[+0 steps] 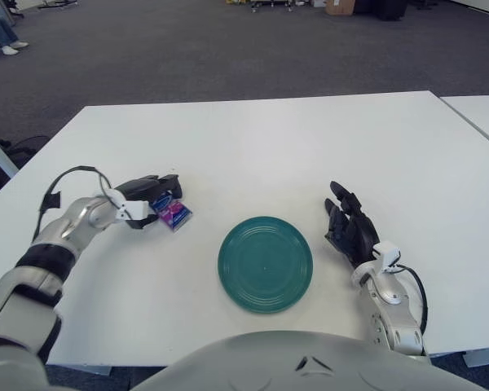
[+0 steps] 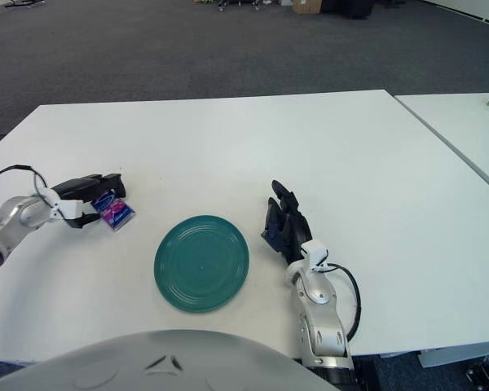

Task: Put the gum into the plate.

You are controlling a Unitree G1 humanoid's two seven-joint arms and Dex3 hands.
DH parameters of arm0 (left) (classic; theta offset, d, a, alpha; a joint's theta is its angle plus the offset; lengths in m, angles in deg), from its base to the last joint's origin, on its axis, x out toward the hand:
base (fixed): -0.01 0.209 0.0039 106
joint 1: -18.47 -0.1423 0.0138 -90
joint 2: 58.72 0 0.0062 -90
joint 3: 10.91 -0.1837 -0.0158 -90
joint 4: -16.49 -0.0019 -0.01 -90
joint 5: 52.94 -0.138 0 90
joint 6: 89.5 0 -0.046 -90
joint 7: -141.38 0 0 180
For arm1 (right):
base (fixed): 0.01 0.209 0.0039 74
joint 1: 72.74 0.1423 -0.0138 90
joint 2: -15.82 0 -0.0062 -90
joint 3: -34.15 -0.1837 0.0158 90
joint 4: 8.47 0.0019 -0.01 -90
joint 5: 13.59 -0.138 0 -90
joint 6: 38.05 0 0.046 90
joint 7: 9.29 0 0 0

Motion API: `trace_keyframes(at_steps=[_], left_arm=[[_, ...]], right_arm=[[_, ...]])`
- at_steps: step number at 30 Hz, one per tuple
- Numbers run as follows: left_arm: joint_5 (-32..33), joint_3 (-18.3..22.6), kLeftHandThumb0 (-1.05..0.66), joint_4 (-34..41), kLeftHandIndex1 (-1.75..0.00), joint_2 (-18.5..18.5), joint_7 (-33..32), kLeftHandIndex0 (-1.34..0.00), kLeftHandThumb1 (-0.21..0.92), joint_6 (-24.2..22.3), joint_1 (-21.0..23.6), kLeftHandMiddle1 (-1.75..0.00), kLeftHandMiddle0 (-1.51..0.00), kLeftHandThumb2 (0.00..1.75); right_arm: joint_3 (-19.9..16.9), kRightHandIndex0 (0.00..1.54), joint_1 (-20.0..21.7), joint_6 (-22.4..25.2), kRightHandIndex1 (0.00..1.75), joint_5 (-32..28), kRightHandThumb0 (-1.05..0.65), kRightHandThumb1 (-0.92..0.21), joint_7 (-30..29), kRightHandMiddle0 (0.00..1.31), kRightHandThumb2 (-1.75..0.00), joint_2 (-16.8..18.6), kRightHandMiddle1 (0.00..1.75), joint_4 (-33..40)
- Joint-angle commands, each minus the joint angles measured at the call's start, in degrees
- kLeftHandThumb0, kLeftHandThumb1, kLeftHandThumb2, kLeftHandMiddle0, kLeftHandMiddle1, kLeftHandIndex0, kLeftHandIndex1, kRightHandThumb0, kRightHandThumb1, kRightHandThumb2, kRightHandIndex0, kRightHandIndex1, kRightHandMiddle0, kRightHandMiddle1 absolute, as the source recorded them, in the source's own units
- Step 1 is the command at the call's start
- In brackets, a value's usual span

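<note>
A white table fills the view, and on its near half a green plate is seen lying flat and bare. To the plate's right, just beside its rim, the right hand is shown idle with its fingers loosely extended and nothing held. The left hand is held low over the table, well to the left of the plate, its forearm reaching in from the near left edge. Its fingers are closed on the gum, a small purple-and-pink pack gripped at one end and hanging from the fingertips. Since little of the pack is pinched, it could slip or twist during the carry, or be dropped short of the rim.
</note>
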Motion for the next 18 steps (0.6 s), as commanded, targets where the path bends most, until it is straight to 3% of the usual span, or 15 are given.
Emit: trace_keyframes(at_steps=[1, 11, 18], left_arm=[[4.88, 6.88, 0.0, 10.42, -1.69, 2.05, 2.26, -0.5, 0.22, -4.42, -1.44, -1.66, -0.71, 1.39], [13.49, 18.84, 0.0, 29.21, -1.75, -1.15, 1.93, -0.6, 0.06, -10.69, -8.52, -1.6, -0.84, 1.57], [13.51, 20.58, 0.0, 41.15, -1.75, -4.62, 1.36, -0.68, -0.04, -15.95, -10.61, -1.56, -0.92, 1.66]], right_arm=[[0.23, 0.14, -0.17, 1.77, 0.01, -0.17, -0.67, -0.92, 0.19, 0.0, -1.0, 0.12, 0.41, -3.09], [0.66, 0.15, 0.75, 1.18, 0.01, 0.08, -0.69, -0.92, -0.1, 0.0, -0.99, 0.44, 0.43, -4.45], [0.91, 0.15, 1.04, 1.42, 0.01, 0.31, -0.69, -0.92, -0.37, 0.0, -0.98, 0.51, 0.42, -5.04]])
